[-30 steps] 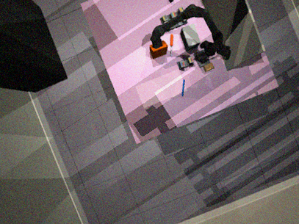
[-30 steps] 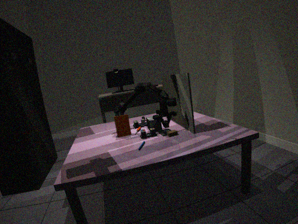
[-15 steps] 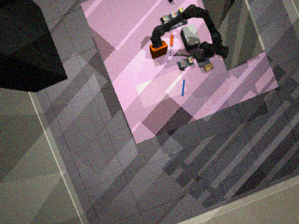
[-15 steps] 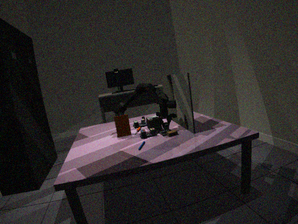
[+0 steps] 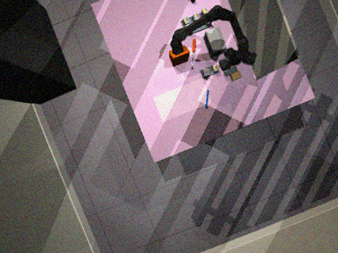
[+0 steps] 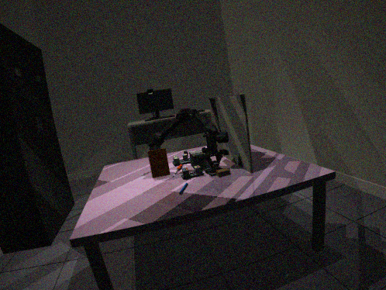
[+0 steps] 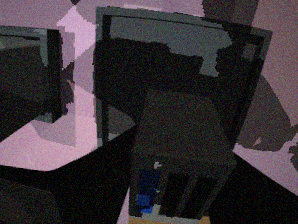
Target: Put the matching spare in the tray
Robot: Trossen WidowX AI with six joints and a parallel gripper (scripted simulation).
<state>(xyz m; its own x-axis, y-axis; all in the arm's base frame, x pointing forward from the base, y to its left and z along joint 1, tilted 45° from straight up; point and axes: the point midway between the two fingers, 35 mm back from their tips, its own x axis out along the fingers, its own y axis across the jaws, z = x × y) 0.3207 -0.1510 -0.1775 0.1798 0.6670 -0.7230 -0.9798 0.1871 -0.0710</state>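
Observation:
My gripper (image 5: pixel 225 64) (image 7: pixel 170 136) is shut on a dark box-shaped spare unit (image 7: pixel 175 120), with slots and a blue part at its near end. The fingers hug its two sides. A grey-rimmed tray (image 7: pixel 99 75) lies under and beyond the unit in the wrist view, with dark shadow inside; the height between them cannot be told. The tray also shows in the top view (image 5: pixel 229 71). Another spare (image 5: pixel 209 72) with coloured stripes stands left of it. More striped spares (image 5: pixel 195 17) stand at the back. No printed code is readable.
A pale grey box (image 5: pixel 215 38) stands behind the gripper. A tall panel (image 5: pixel 263 24) (image 6: pixel 234 132) stands right. A tan block (image 5: pixel 236 75) (image 6: pixel 223 172) shows near the tray. An orange box (image 5: pixel 179 55) (image 6: pixel 159 163), an orange-handled screwdriver (image 5: pixel 193 45) and a blue pen (image 5: pixel 207 99) (image 6: pixel 184 188) are left.

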